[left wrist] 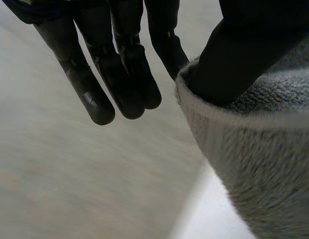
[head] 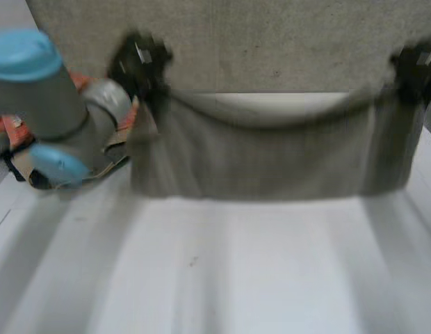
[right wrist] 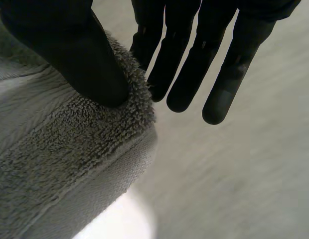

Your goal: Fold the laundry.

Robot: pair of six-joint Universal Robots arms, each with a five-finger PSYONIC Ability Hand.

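Holding a grey terry towel (head: pixel 271 156) up by its two top corners. Left hand (head: pixel 139 59): thumb (left wrist: pixel 244 55) clamped on the left corner's hemmed edge, looks pinched against the nearest finger; other fingers straight, off the cloth. Towel's long axis runs straight across from left hand to right hand, top edge sagging a little in the middle. The sheet hangs below both hands toward the white desk (head: pixel 236 271); can't tell if the bottom edge touches it. Right hand (head: pixel 416 69): same grasp, thumb pressed on the right corner, remaining fingers straight beside it. Hands look level, each on its own corner, neither nearer. Judgement: next move takes both corners together across the short axis, so the hang needs to be even.
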